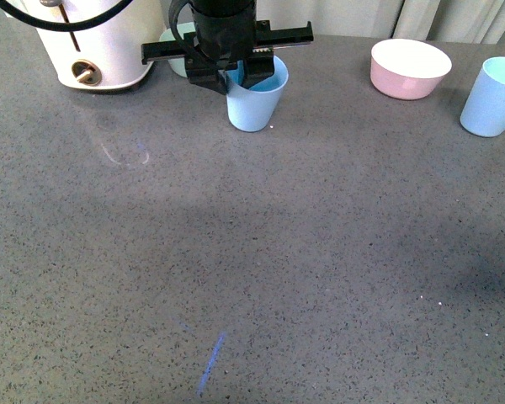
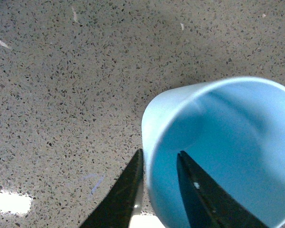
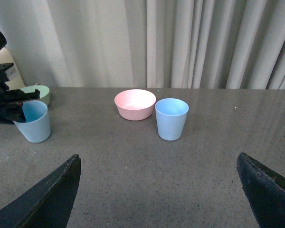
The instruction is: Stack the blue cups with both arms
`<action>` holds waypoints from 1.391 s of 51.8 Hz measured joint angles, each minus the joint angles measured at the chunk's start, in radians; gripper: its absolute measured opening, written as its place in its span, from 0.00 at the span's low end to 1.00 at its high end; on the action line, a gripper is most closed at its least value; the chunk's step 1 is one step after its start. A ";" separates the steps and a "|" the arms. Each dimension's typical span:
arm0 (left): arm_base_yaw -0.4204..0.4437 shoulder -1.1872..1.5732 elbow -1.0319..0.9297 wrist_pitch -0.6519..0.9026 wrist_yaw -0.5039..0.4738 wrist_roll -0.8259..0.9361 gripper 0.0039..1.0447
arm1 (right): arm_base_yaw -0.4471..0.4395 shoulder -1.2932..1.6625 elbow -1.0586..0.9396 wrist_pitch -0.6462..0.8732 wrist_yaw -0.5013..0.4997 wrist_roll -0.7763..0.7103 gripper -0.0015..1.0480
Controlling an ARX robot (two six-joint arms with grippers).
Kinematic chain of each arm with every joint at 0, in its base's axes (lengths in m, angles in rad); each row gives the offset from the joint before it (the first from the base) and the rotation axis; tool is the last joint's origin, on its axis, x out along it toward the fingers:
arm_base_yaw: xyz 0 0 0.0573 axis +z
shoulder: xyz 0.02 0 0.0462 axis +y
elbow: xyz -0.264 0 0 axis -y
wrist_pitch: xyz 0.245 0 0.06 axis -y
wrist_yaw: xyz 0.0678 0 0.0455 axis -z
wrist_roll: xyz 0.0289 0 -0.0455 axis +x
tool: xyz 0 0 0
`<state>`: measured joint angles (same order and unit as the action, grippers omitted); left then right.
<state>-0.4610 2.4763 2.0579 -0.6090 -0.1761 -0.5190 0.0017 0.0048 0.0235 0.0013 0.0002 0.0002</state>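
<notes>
- The first blue cup (image 1: pixel 257 101) stands upright and empty at the far centre-left of the table (image 1: pixel 252 252).
- The left gripper (image 2: pixel 160 153) straddles its rim, one finger inside and one outside, set narrow and seemingly pinching the wall.
- The second blue cup (image 1: pixel 492 97), also empty, stands at the far right, just right of the empty pink bowl (image 1: pixel 410 67).
- The right gripper (image 3: pixel 157 159) is spread wide and holds nothing.

Blue cups (image 1: pixel 255 105) (image 1: pixel 493 101) upright, well apart

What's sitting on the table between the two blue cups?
The pink bowl sits there, a little further back than the middle blue cup and the far-right blue cup. The front view shows it, and the right wrist view too.
</notes>
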 joint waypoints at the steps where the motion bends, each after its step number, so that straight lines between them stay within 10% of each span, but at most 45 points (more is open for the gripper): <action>1: -0.001 0.000 0.002 -0.002 0.000 -0.001 0.16 | 0.000 0.000 0.000 0.000 0.000 0.000 0.91; 6: -0.003 0.000 0.013 -0.013 0.000 -0.006 0.01 | 0.000 0.000 0.000 0.000 0.000 0.000 0.91; 42: -0.204 -0.132 -0.136 -0.037 0.094 -0.104 0.02 | 0.000 0.000 0.000 0.000 0.000 0.000 0.91; 72: -0.202 -0.016 -0.007 -0.129 0.049 -0.103 0.02 | 0.000 0.000 0.000 0.000 0.000 0.000 0.91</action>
<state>-0.6632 2.4599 2.0506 -0.7376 -0.1268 -0.6224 0.0017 0.0048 0.0235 0.0013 0.0002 0.0002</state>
